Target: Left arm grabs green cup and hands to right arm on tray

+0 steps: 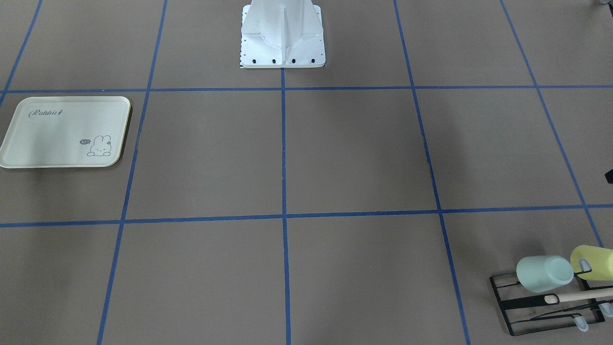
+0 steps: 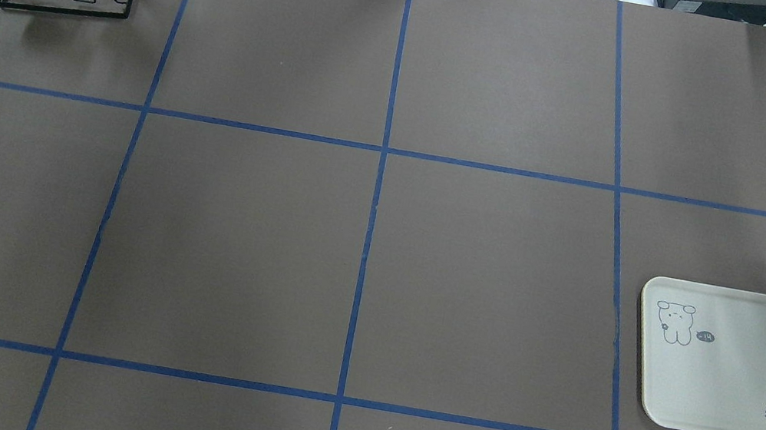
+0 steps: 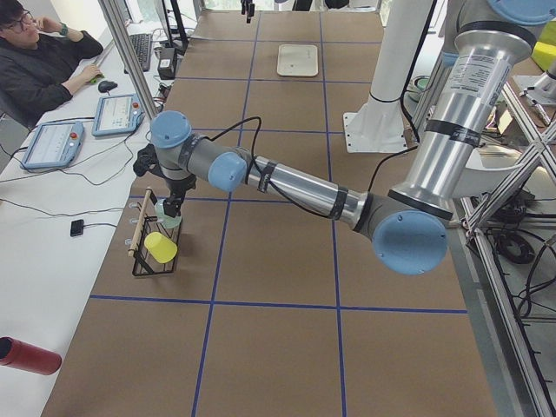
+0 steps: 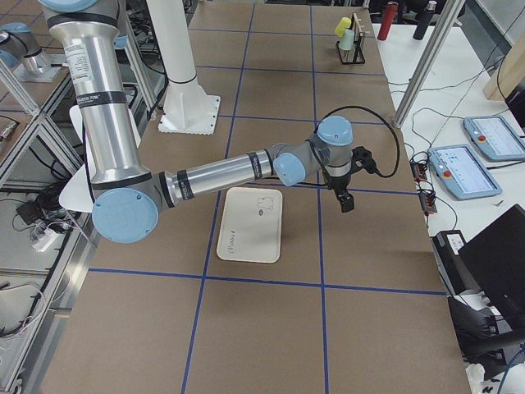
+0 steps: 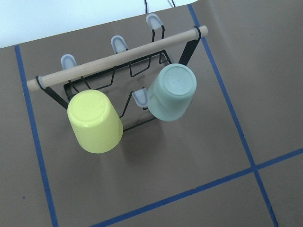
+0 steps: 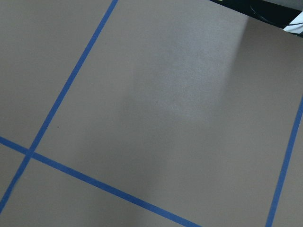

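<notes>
**Technician:** What quantities are being shown on the table [image 2: 481, 278]?

**Inspector:** Two cups are being carried by one black wire rack [image 2: 67, 11] in the far corner on the robot's left. One green cup [image 5: 170, 92] and one yellow cup [image 5: 94, 120] are being hung side by side, mouth-down and tilted, under one wooden bar [image 5: 118, 57]. Four pale capped pegs [image 5: 118, 43] are being counted on the rack. One tray [image 2: 736, 383] is being shown well apart, on the robot's right.

**Technician:** What writing is being displayed?

**Inspector:** "Rabbit" in script is being displayed in one tray corner. A rabbit drawing with a small "hi" bubble is being displayed diagonally opposite.

**Technician:** How are the grippers being held?

**Inspector:** The left gripper [image 3: 171, 211] is being held high above the table, and the right gripper [image 4: 345, 201] over bare table near the tray. For both, the fingers are spread.
</notes>
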You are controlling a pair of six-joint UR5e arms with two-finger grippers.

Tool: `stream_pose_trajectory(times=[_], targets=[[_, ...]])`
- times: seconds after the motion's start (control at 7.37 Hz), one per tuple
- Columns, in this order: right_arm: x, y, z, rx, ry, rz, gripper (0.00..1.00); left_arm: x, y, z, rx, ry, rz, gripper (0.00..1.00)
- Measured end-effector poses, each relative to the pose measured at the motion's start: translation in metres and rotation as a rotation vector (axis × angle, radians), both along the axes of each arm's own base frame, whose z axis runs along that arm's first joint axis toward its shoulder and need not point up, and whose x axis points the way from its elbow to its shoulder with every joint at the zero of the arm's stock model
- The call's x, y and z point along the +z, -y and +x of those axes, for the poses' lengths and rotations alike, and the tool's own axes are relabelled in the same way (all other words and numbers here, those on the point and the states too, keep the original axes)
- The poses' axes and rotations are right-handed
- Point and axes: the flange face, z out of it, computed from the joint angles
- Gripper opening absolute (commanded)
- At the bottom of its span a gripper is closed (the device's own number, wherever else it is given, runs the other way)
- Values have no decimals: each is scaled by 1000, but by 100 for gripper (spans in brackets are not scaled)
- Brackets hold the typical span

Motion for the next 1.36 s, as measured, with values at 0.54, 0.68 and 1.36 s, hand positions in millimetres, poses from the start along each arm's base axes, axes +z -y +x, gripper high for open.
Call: stream_pose_trajectory(times=[0.54,0.68,1.36], targets=[[-2,-1,-8,-10,6,-4,100,-14,72,106,-55,144,-65,100],[-2,-1,-8,-10,7,-4,100,-2,83,119,-56,147,-60,100],[-7,2,-10,-13,10,5,100,18,100,158,-37,152,-74,100]])
